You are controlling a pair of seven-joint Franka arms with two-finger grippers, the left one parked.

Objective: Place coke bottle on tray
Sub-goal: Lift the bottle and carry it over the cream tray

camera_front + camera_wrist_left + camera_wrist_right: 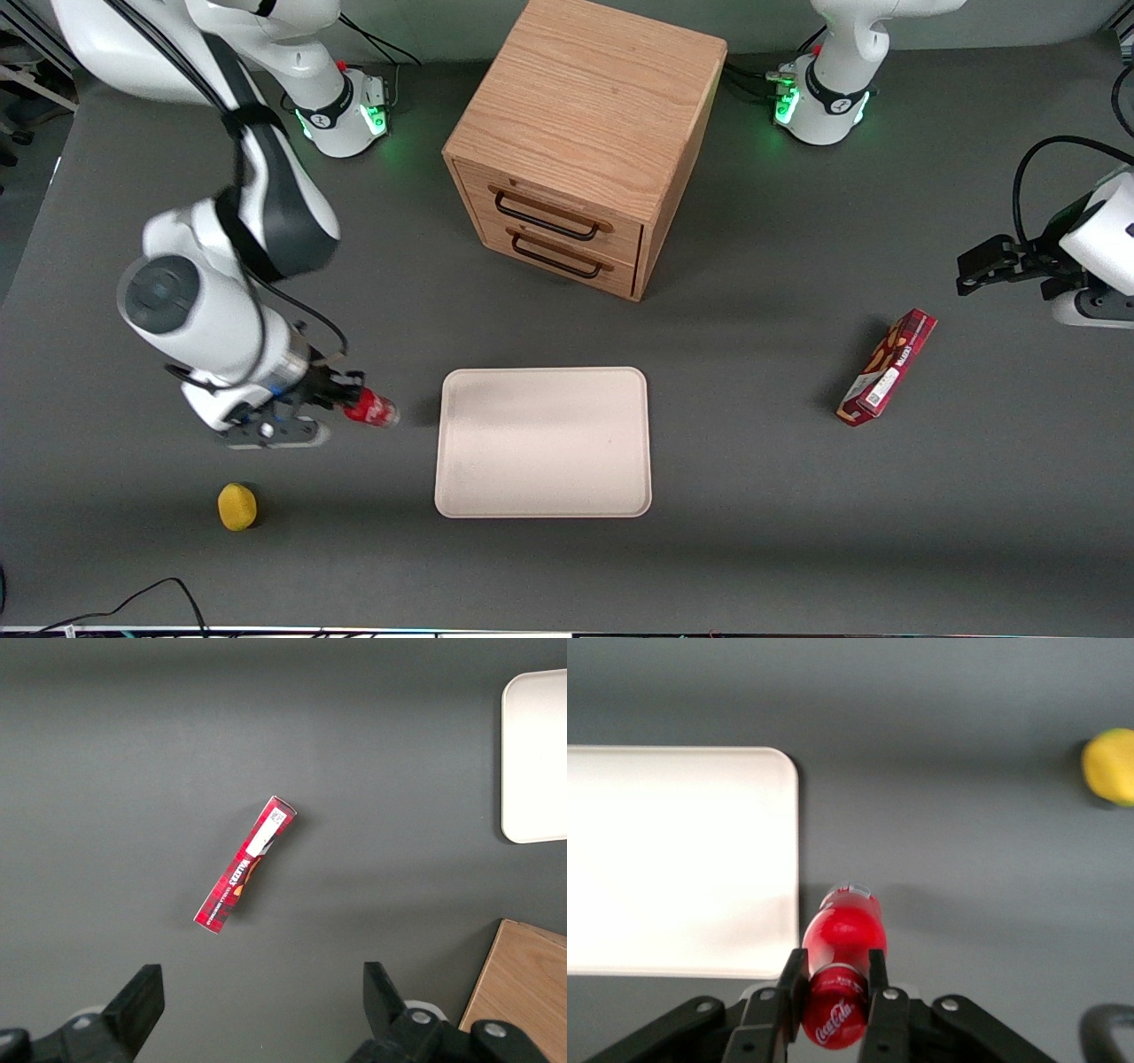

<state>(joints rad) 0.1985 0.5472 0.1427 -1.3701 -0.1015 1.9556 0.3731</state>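
Observation:
The coke bottle (pixel 370 409) is small and red with a white script logo; it is held in my right gripper (pixel 341 400), hanging upright above the table with its base pointing down. In the right wrist view the gripper (pixel 835 979) is shut on the bottle (pixel 842 943), one finger on each side near the cap end. The tray (pixel 543 441) is large, flat and cream-white; it lies on the table beside the bottle, a short gap away, and also shows in the right wrist view (pixel 678 859).
A yellow lemon-like object (pixel 237 506) lies nearer the front camera than the gripper. A wooden two-drawer cabinet (pixel 585 142) stands farther from the front camera than the tray. A red snack box (pixel 886 367) lies toward the parked arm's end.

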